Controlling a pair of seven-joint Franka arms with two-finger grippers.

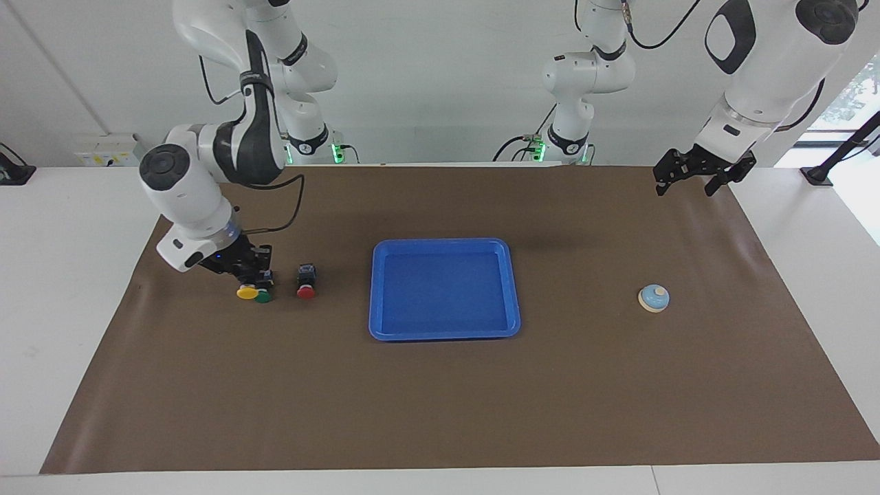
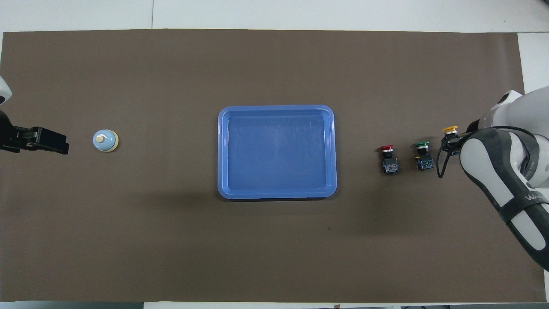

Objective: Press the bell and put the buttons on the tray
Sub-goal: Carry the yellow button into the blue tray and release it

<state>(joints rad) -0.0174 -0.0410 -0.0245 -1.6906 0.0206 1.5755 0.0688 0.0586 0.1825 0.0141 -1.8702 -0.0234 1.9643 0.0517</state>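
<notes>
— Facing view: where are your hands relative to the tray (image 1: 511, 289)?
— My right hand (image 1: 249, 273) grips the yellow button (image 1: 247, 292), raised toward the tray, over the green button (image 1: 262, 297). The red button (image 1: 306, 280) stands nearer the tray. My left hand (image 1: 694, 174) waits open, past the bell (image 1: 653, 298).

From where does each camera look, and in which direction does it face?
Facing view: high across the table, facing the robots; both arms show, the right gripper holding the yellow button.
Overhead view: above the robots' end, looking steeply down; left gripper and right forearm show.
Shared: tray, bell, green button, red button.
</notes>
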